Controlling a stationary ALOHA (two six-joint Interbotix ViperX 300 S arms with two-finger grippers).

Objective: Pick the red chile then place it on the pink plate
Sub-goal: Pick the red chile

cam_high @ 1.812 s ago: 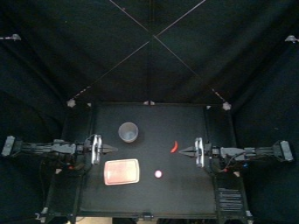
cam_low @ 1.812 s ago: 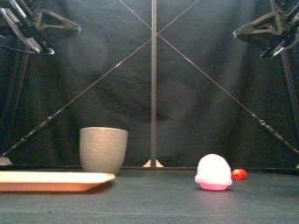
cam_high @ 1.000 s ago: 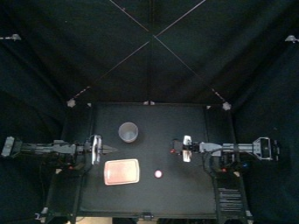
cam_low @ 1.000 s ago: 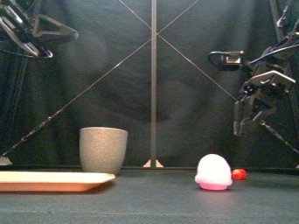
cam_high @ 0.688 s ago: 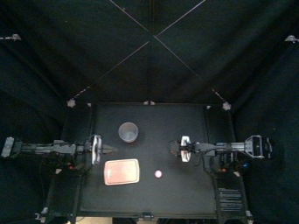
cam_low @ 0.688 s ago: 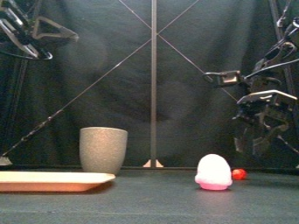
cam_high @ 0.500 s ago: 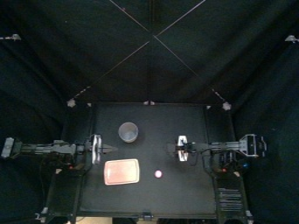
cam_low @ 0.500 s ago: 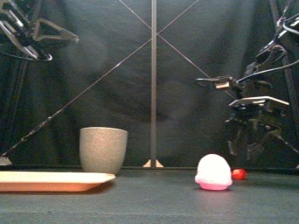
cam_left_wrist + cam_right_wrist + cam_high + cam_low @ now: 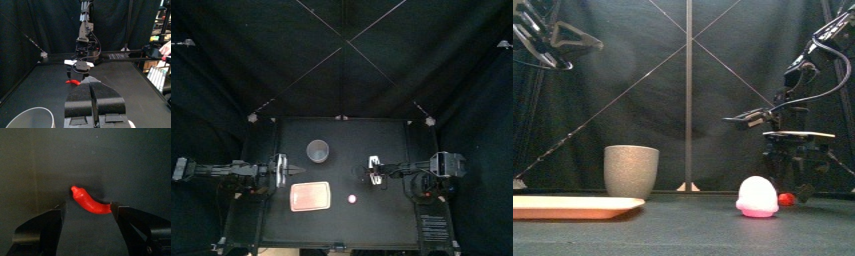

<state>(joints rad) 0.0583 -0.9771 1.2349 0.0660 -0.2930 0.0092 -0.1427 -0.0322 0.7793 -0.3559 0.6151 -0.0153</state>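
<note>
While hanging right of pink plate [image 9: 310, 198], straddles red chile [image 9: 92, 204] with parted right gripper [image 9: 87, 207], chile's length slanted across gap.

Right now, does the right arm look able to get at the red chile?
Probably yes. The right gripper hangs open above the red chile, one jaw on each side of it in the wrist view, with only bare table between. The pink-and-white toy stands apart, nearer the front.
</note>
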